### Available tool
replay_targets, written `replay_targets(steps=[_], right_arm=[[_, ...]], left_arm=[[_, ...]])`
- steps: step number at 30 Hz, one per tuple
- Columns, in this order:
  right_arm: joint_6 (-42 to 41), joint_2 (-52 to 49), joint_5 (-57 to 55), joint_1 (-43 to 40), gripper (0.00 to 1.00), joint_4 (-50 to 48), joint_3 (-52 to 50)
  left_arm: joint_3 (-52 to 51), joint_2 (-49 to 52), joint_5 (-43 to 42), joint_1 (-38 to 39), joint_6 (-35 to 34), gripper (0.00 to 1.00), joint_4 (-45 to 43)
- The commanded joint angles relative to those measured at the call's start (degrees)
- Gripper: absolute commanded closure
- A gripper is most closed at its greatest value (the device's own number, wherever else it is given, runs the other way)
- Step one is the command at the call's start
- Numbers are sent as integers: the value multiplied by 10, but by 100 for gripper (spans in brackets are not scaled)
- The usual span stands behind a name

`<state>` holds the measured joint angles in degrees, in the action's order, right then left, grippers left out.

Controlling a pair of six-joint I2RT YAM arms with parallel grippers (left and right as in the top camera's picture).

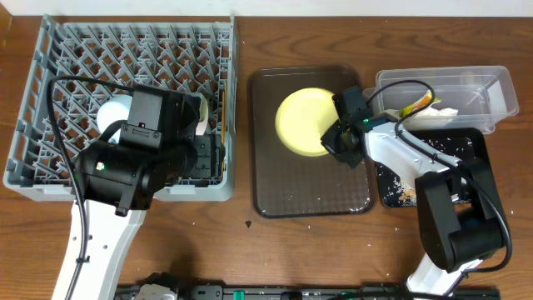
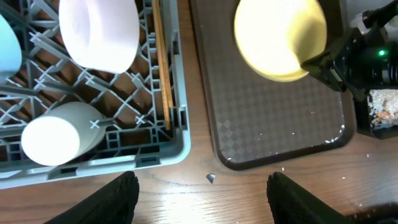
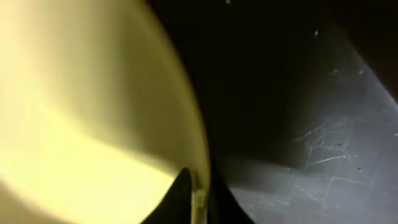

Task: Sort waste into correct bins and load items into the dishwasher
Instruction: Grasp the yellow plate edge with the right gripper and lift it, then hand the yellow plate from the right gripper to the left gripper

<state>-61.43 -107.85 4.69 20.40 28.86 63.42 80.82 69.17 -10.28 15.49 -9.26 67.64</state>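
Note:
The round yellow plate [image 1: 305, 122] is tilted over the dark brown serving tray [image 1: 310, 192]. My right gripper [image 1: 336, 138] is shut on its right rim; the right wrist view shows the rim [image 3: 198, 186] pinched between the fingers. The plate also shows in the left wrist view [image 2: 280, 37]. My left gripper [image 2: 202, 193] is open and empty, above the right edge of the grey dish rack [image 1: 50, 50]. In the rack are a white bowl [image 2: 102, 31], a light blue bowl [image 2: 7, 43], the chopsticks [image 2: 163, 68] and a white cup [image 2: 56, 134].
A clear tub [image 1: 491, 83] at the back right holds the snack wrapper [image 1: 418, 106] and white napkin. A black tray [image 1: 470, 146] in front of it holds rice scraps [image 1: 400, 193]. A small crumb [image 1: 248, 223] lies on the table.

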Motion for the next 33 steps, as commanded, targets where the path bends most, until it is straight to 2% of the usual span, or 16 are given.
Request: replay_targets(steps=[1,5,11,14,19,24,29,33], right_arm=[[49,-10,3,5,99,9,-6],[130,37,3,5,99,1,-5],[284,162,14,-14,99,2,-4],[364,224,103,-44,99,3,-4],[480,285,327,-104,99,3,-4],[529,300,476,-126,99,3,-4],[547,300,512,-117,99,0,-4],[548,300,589,-107,99,-42,-4]], left_arm=[[0,1,23,1,-10,32,-3],[0,1,39,1,-29,32,-4],[0,1,33,1,-31,16,-27],[0,1,-10,1,-31,12,-43],[0,1,-99,1,-31,10,-94],[0,1,-168,1,-50,10,-130],[0,1,-217,2,-59,9,-149],[0,1,-238,2,-59,11,-151]])
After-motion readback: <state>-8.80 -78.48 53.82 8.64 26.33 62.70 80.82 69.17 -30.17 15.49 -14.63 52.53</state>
